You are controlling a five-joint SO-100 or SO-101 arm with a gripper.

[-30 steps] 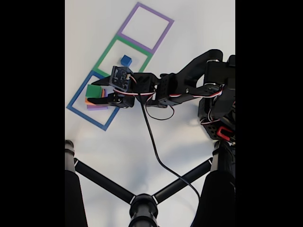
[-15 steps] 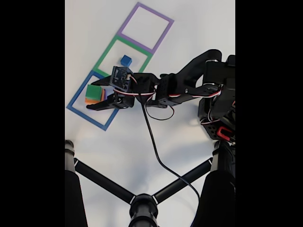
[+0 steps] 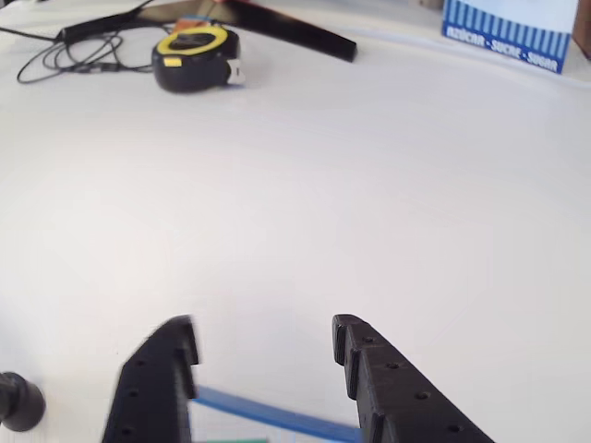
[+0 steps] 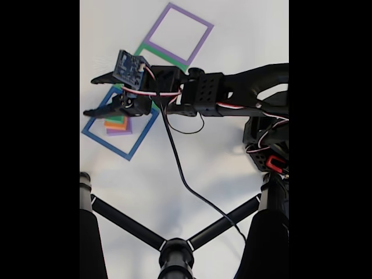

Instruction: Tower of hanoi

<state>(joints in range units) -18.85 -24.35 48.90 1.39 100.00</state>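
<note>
Overhead, the gripper [image 4: 93, 96] hangs with fingers [image 3: 369, 369] spread and empty above the blue square [image 4: 121, 129], where the stacked orange and purple blocks [image 4: 118, 126] rest on the white bench [image 3: 305, 185].

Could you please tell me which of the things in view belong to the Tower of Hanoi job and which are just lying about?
Part of the job:
- stack of coloured blocks
- blue square
- green square
- purple square
- claw, open above the stack

Lying about:
- tape measure
- cables
- blue-and-white box
- tripod legs
</note>
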